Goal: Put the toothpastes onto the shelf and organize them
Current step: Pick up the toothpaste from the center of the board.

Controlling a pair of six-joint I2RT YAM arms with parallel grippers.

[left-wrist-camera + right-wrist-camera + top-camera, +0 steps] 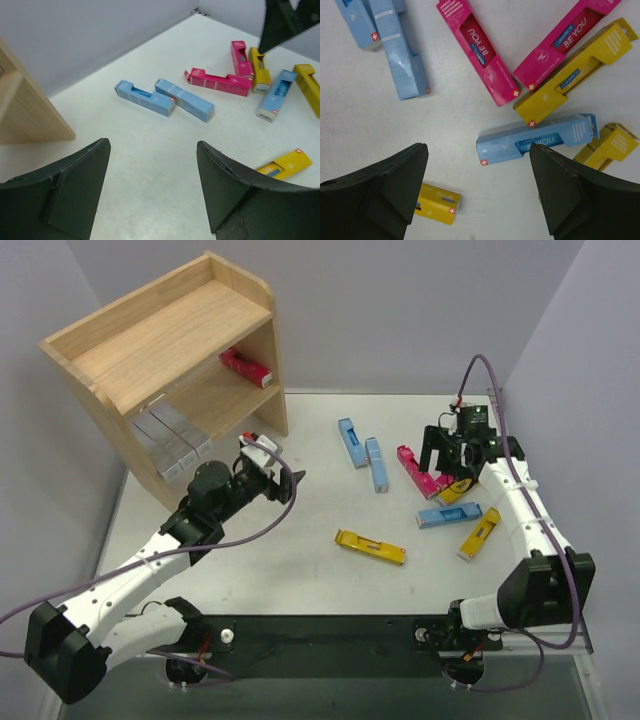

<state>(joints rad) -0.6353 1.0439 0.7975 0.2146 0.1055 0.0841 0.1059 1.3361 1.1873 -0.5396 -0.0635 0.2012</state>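
Observation:
The wooden shelf [170,335] stands at the back left. Its lower tier holds silver-grey toothpastes [172,442] and one magenta toothpaste [246,366]. Several toothpastes lie loose on the table: two light blue [350,442], magenta [416,471], a third light blue [449,515] and yellow [370,546]. My left gripper [285,480] [152,142] hovers open and empty just right of the shelf. My right gripper [450,455] [477,147] is open above the right-hand cluster, with the end of a light blue toothpaste [535,138] below its jaws and a yellow one [437,202] by its left finger.
The shelf's side panel [25,110] is close on the left of the left gripper. Grey walls enclose the table at the back and both sides. In the left wrist view the right arm's gripper [282,22] shows as a dark shape above the cluster.

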